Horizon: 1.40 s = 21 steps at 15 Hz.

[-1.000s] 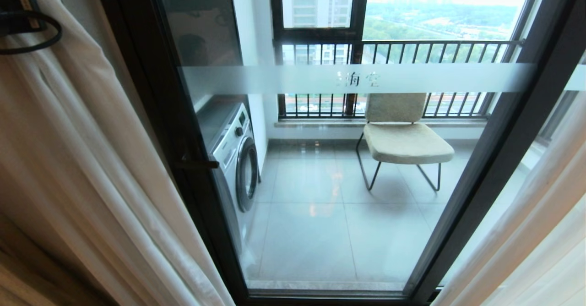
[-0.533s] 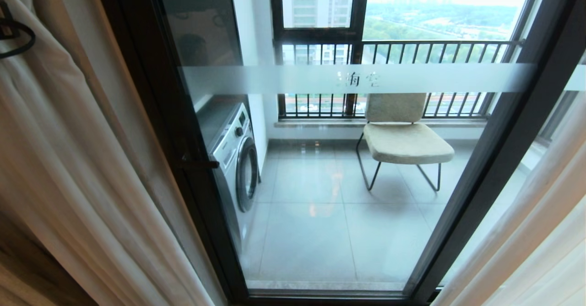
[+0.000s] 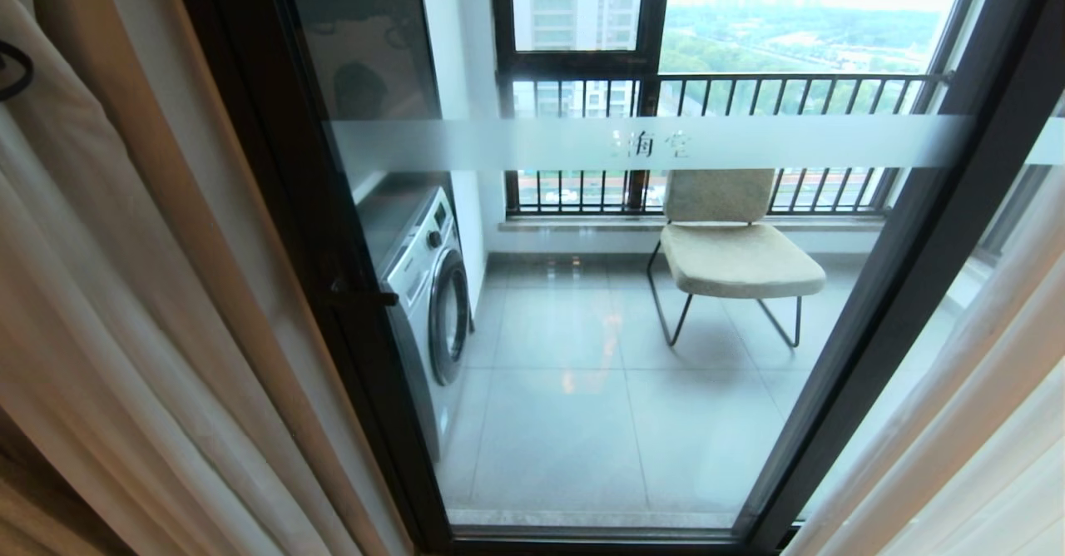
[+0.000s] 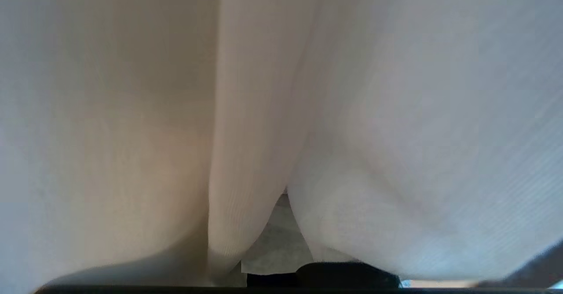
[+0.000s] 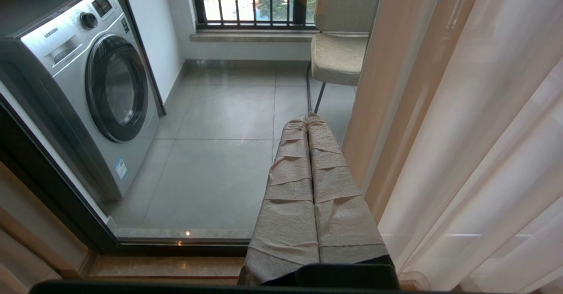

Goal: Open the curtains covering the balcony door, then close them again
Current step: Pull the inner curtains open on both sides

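Curtains (image 3: 125, 306) hang tall, folds running floor-to-ceiling; your left end effector's pressed into them, fingers together; right end effector (image 5: 308, 122) closed empty.

The left curtain (image 3: 108, 290) has been drawn further away from the balcony door (image 3: 582, 290) over the last second. Its inner edge now lies farther from the door's dark left frame (image 3: 274, 206), and a wider strip of beige wall is exposed between cloth and frame. The left hand (image 3: 12, 69), a second ago plainly visible as a black body with a cable loop against the cloth, has almost passed out of the head view; only a sliver of the loop remains.
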Tool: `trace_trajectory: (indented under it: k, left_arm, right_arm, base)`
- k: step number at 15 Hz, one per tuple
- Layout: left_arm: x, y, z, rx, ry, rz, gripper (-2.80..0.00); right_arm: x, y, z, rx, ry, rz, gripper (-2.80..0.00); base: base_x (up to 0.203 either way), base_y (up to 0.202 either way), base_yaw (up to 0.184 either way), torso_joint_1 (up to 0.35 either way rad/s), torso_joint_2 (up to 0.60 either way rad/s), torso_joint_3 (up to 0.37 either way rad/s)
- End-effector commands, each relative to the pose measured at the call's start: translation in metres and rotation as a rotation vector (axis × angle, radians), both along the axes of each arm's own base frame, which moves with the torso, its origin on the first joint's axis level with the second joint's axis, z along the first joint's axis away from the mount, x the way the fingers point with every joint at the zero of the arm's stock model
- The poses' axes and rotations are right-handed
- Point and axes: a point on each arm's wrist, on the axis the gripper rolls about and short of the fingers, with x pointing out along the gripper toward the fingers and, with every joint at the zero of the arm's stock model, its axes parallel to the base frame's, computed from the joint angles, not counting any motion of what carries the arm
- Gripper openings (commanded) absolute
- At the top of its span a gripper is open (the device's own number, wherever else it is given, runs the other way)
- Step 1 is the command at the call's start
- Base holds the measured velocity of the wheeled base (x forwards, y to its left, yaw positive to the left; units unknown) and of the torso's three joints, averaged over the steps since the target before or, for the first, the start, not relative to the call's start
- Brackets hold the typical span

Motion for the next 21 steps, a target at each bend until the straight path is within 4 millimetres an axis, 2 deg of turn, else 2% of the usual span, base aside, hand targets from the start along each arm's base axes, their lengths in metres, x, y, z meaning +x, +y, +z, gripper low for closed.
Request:
trace_trajectory:
  k: [1,9,13,21]
  left_arm:
    - [-0.002,0.011,-0.003,-0.005,0.007,0.032,-2.80]
    - [-0.005,0.062,-0.010,-0.010,0.008,0.098,-2.80]
    - [-0.004,0.089,-0.022,-0.043,0.019,0.091,-2.80]
    - [-0.003,0.159,-0.053,-0.070,0.044,0.206,-2.80]
  right_arm:
    - [0.000,0.000,0.000,-0.001,0.001,-0.001,-2.80]
    - [0.000,0.000,0.000,-0.001,0.001,0.000,-2.80]
    - [0.000,0.000,0.000,-0.001,0.001,0.000,-2.80]
    - [0.000,0.000,0.000,-0.001,0.001,-0.001,-2.80]
  base:
    - [0.000,0.000,0.000,0.000,0.00,0.000]
    - [0.000,0.000,0.000,0.000,0.00,0.000]
    - [0.000,0.000,0.000,0.000,0.00,0.000]
    - [0.000,0.000,0.000,0.000,0.00,0.000]
